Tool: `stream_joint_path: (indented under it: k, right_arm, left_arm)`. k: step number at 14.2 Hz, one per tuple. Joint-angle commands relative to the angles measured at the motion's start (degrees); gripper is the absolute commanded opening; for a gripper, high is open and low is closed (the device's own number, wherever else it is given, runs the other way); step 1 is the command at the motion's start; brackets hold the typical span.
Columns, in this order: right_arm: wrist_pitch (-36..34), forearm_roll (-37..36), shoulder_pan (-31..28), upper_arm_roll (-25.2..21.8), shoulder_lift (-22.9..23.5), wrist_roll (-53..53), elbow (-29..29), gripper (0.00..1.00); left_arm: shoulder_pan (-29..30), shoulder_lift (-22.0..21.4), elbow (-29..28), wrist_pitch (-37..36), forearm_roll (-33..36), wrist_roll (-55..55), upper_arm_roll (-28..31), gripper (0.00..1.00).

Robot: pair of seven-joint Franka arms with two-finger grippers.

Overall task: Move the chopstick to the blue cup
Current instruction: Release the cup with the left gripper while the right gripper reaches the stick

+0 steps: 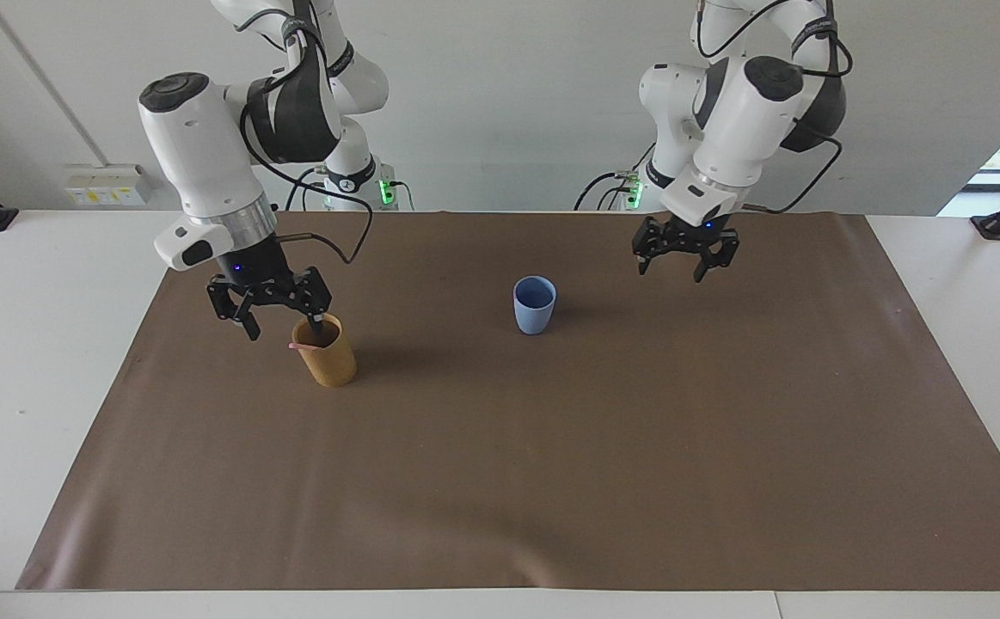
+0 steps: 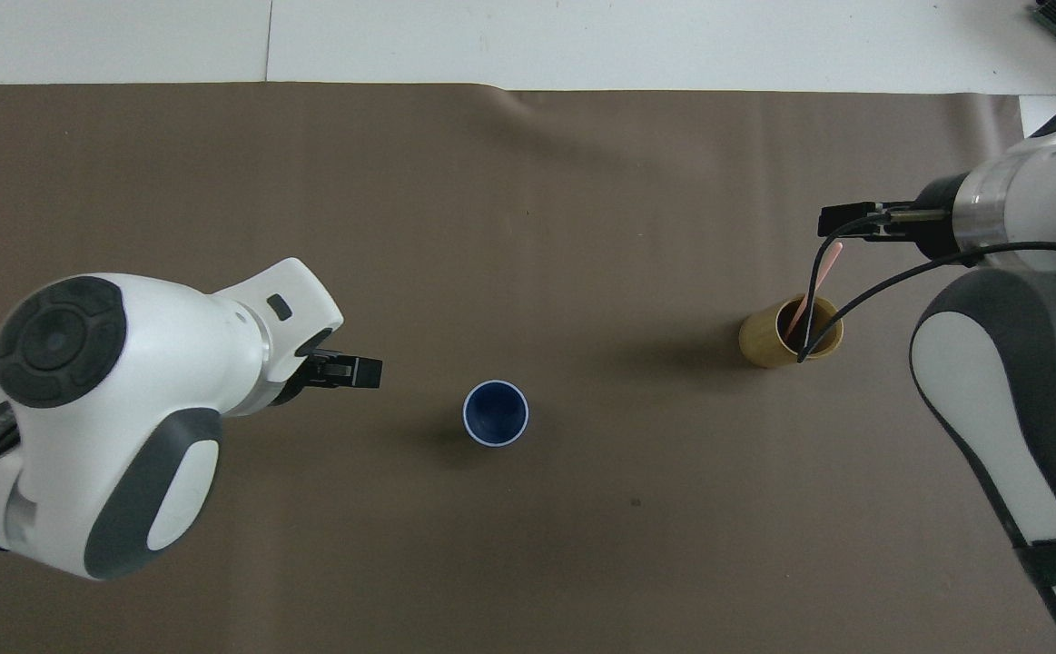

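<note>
One pink chopstick (image 1: 303, 346) leans in tan cup (image 1: 325, 352), tip over rim. Right gripper (image 1: 283, 322) spread well above: centre fingers astride stick, pinch, lift straight. Blue cup (image 1: 534, 304) stands mid-mat. Left gripper (image 1: 683, 254) spread, empty, moves up and away from blue cup.

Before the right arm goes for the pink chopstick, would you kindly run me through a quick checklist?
1. Chopstick leaning in the tan cup, tip past the rim: ok.
2. Right gripper open, well above the tan cup's rim: ok.
3. Chopstick between its fingers: cannot tell.
4. Tan cup upright: ok.
5. Blue cup upright, mouth uncovered: ok.
6. Left gripper open, holding nothing, off to the side of the blue cup: ok.
</note>
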Motion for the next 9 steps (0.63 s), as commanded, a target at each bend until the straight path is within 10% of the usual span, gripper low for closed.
stream_joint_path:
  k: [1, 9]
  right_arm:
    - [3.2, 1.5, -0.5, 0.1, 1.1, -4.9, -2.6, 1.00]
    - [-2.1, 1.8, -2.4, 0.1, 0.1, -10.5, -4.6, 0.97]
  left_arm:
    - [7.6, 0.8, 8.3, -8.5, -0.3, 7.4, -0.8, 1.00]
    - [14.0, 8.3, 30.1, -26.3, 5.1, 14.7, -0.7, 1.00]
